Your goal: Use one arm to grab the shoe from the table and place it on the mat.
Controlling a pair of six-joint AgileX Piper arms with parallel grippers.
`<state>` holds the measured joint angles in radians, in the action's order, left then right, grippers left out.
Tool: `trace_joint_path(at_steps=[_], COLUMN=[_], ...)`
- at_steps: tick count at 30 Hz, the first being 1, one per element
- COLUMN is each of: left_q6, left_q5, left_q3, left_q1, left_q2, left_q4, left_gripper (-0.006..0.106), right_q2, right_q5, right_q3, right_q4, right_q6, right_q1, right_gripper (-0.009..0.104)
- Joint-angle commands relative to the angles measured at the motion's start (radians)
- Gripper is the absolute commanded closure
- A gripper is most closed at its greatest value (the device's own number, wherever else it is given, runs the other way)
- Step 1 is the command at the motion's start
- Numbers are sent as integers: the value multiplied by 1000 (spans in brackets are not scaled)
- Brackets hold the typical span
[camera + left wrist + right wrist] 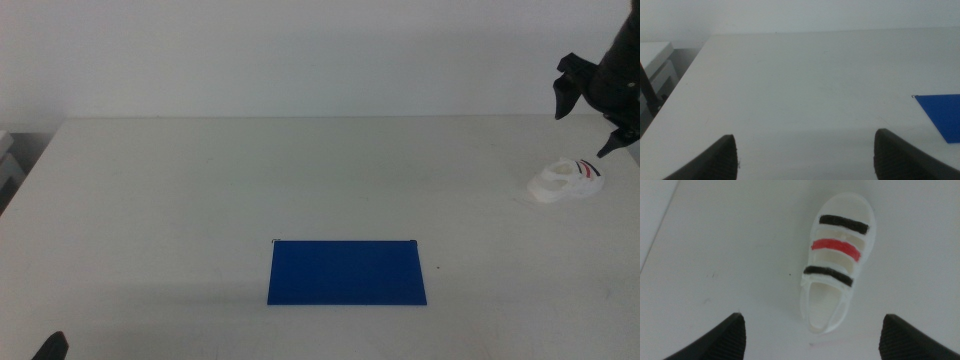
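- Right gripper jaws spread wide, holding nothing, hovering above the shoe.
- Shoe upright near the bench right edge, well apart from the mat.
- Best to centre, descend, pinch across the sole sides.
- Left gripper waiting, jaws wide, empty.

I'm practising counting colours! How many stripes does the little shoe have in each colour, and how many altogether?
The shoe lies on the table, under the right gripper with its fingers apart.
Black straps: 2
Red strap: 1
Total: 3 straps
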<state>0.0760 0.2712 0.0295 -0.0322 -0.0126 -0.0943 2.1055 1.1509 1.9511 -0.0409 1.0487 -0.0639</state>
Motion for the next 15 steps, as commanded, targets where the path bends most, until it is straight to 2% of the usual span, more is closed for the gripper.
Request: trace_joint_path(at_steps=[1, 6, 15], left_q6=[-5, -5, -5], left_q5=[-80, -80, -80], left_q3=[7, 7, 7], left_q1=[-5, -5, -5], left_q2=[-14, -14, -14], left_q4=[-8, -8, -8], left_gripper=[7, 7, 7], right_q2=[-9, 96, 177], right_q5=[35, 135, 136], right_q3=[95, 214, 225], right_q4=[-18, -40, -83], right_q6=[45, 113, 174], right_q1=[-1, -1, -2], right_gripper=[16, 16, 16])
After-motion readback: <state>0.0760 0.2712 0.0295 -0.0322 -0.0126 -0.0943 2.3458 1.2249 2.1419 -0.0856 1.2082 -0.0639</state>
